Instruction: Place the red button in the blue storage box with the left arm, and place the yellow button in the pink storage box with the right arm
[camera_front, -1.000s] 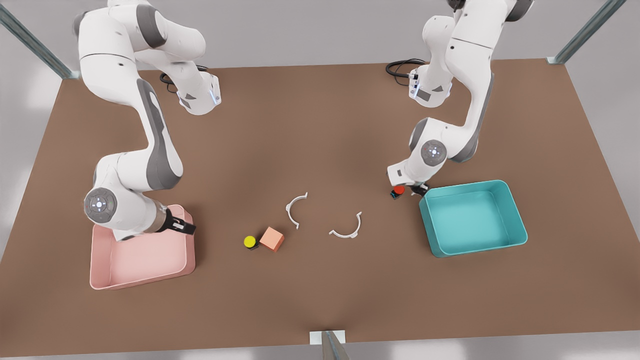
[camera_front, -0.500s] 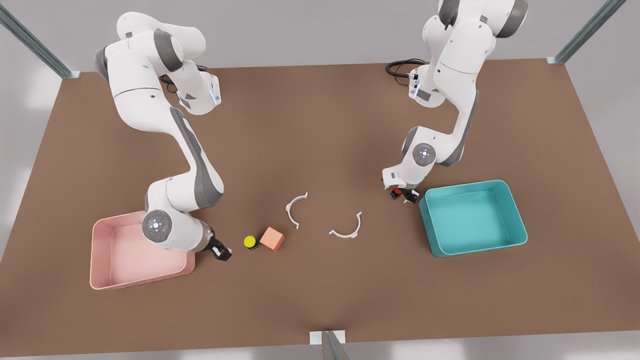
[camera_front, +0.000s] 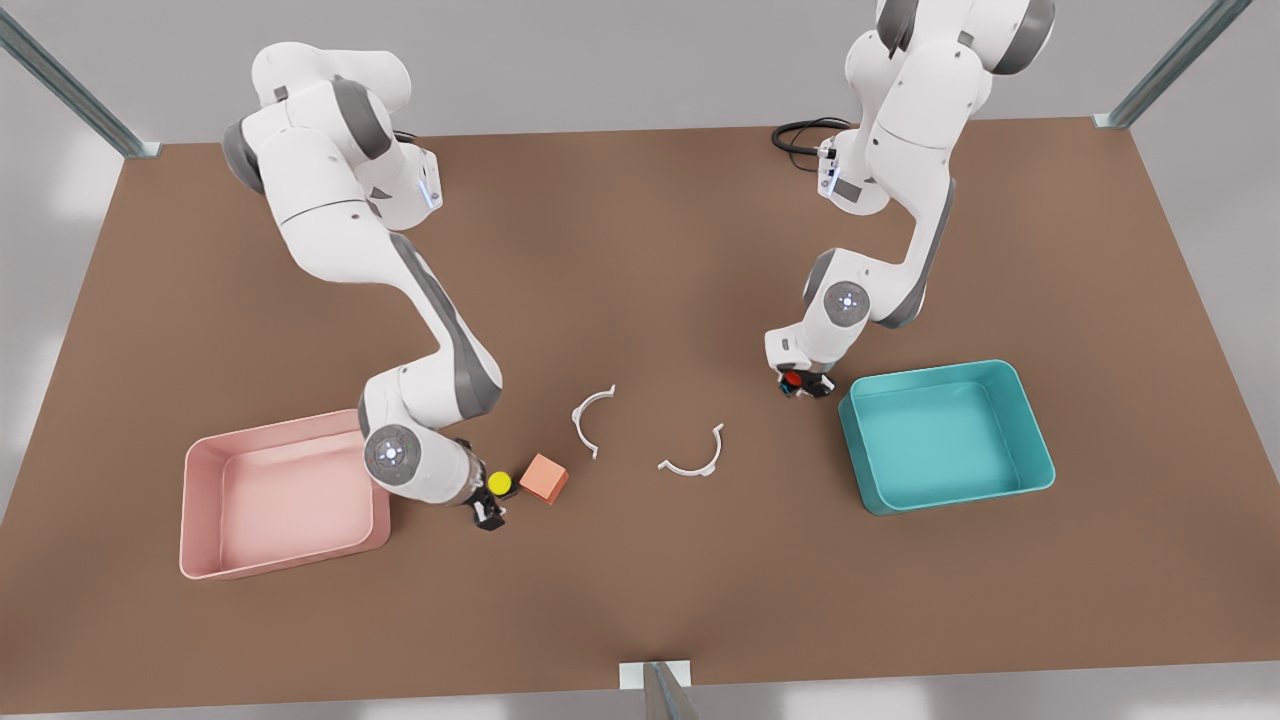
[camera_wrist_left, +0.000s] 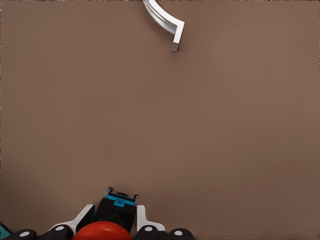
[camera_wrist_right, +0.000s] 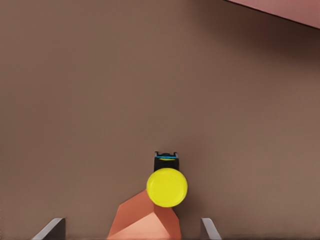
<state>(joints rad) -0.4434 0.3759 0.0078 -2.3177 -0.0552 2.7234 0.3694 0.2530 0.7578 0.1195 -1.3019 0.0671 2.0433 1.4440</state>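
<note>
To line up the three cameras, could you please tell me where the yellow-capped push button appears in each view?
Front view: yellow-capped push button sits between the pink plastic tub and the salmon cube.
Left wrist view: not in it.
Right wrist view: low centre, before the same cube.
Shared landmark: that cube.

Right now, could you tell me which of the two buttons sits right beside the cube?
The yellow button: it sits against the orange cube, by the pink box. The red button is near the blue box.
</note>
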